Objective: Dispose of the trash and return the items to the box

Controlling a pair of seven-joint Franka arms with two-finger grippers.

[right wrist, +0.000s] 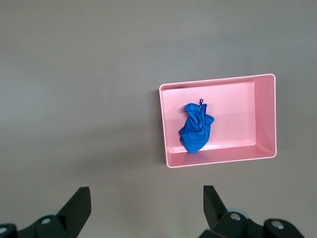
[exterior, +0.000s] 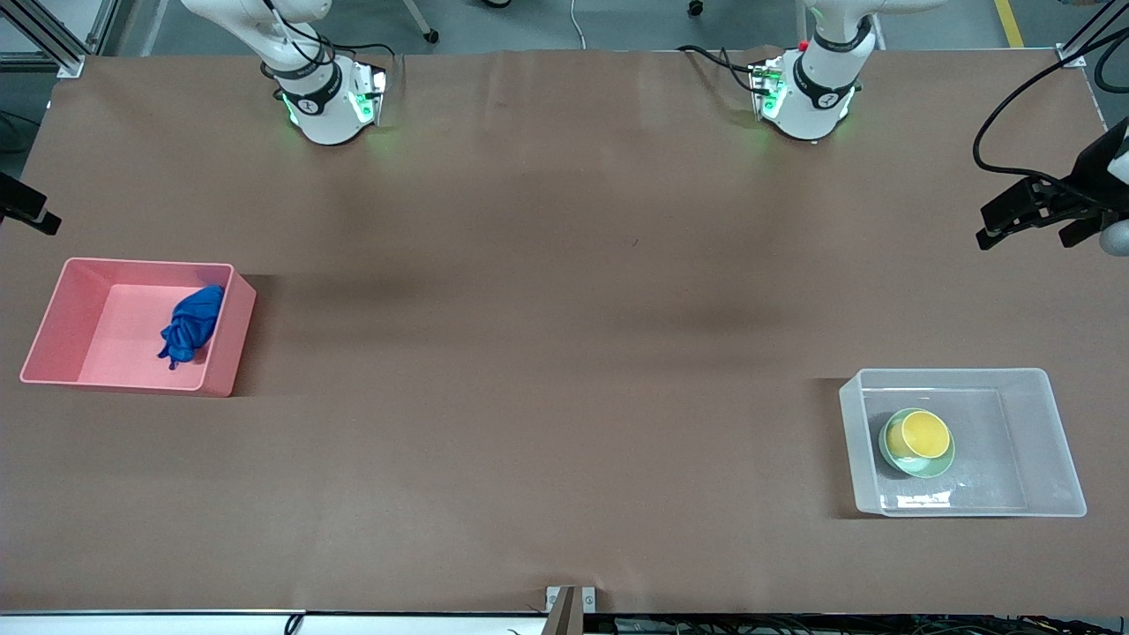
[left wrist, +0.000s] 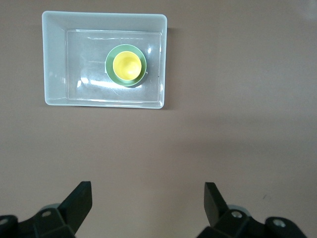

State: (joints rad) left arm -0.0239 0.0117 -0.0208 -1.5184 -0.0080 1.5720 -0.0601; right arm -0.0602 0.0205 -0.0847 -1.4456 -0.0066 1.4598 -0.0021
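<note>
**Now: wad in the pink bin, cup and bowl in the box**

Already we find each of the task's things inside a bin. At the right arm's end of the table sits the pink bin (exterior: 53, 328), and in it lies the wad (exterior: 190, 326), a crumpled bright blue cloth resting on the bin's floor against the wall that faces the middle of the table. Our right wrist view looks straight down on the same pair: the wad (right wrist: 196, 128) lies just inside the wall of the pink bin (right wrist: 265, 116).

At the left arm's end, nearer the front camera, stands the box (exterior: 1054, 441), clear and rectangular. On its floor rests the bowl (exterior: 933, 466), pale green, with the yellow cup (exterior: 924, 433) sitting inside it, upright. From the left wrist we see the cup (left wrist: 127, 65) nested in the bowl (left wrist: 112, 58), toward one short wall of the box (left wrist: 54, 59).

We see the left gripper (left wrist: 148, 201) high over bare table beside the box, its fingers spread wide and holding nothing. The right gripper (right wrist: 147, 201) hangs over bare table beside the pink bin, likewise spread and empty.
</note>
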